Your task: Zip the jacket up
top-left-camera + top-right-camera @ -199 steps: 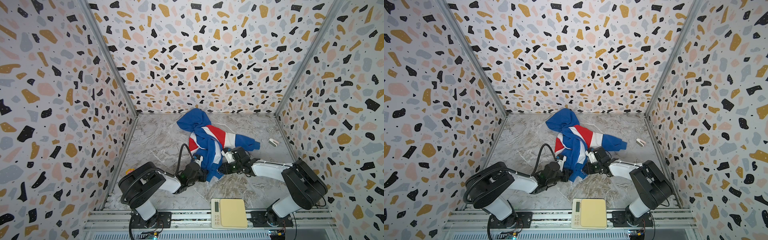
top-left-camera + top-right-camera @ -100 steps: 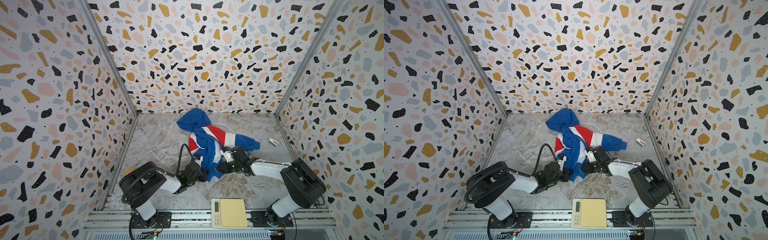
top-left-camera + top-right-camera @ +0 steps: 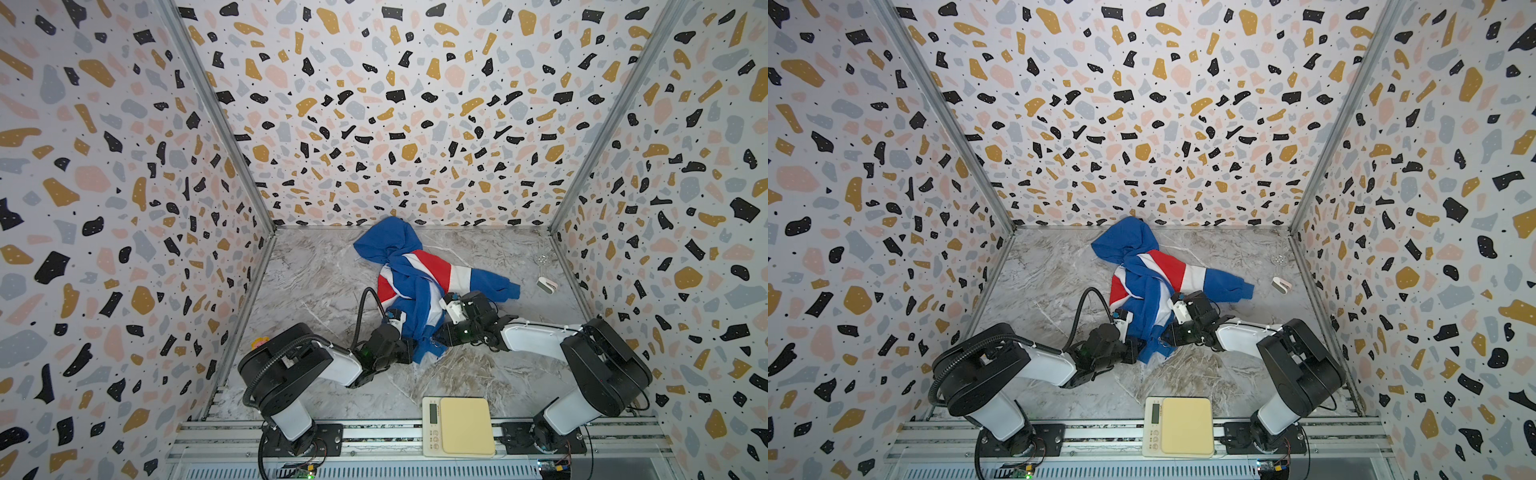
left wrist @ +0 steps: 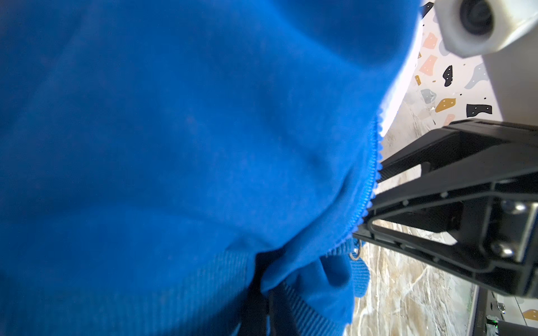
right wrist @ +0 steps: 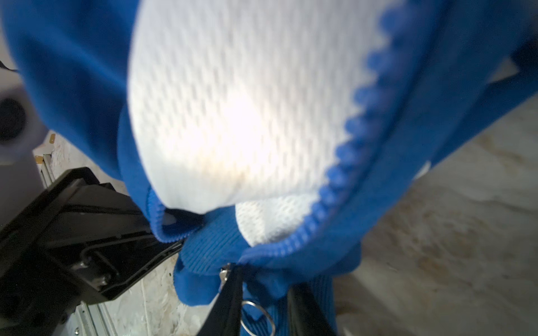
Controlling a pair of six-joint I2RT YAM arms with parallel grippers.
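Observation:
The blue jacket [image 3: 409, 286] [image 3: 1142, 286] lies crumpled mid-table, hood toward the back wall, with red and white bands across it. My left gripper [image 3: 411, 351] [image 3: 1136, 351] [image 4: 266, 308] is shut on the ribbed blue hem at the jacket's near end. My right gripper [image 3: 436, 336] [image 3: 1163, 338] [image 5: 267, 308] meets the same hem from the other side. Its dark fingers [image 5: 230, 302] are still partly open around bunched blue fabric and the zipper's metal ring [image 5: 257, 318] [image 4: 355, 253]. The open zipper teeth [image 5: 349, 139] run along the white mesh lining [image 5: 233, 116].
A cream kitchen scale [image 3: 459, 426] [image 3: 1179, 426] sits at the front edge between the arm bases. A small white object [image 3: 546, 285] [image 3: 1282, 285] lies near the right wall. Terrazzo-patterned walls enclose the marble table [image 3: 316, 282] on three sides.
The right gripper's fingers have drawn closer together on the hem. Both arms and the jacket sit almost where they were.

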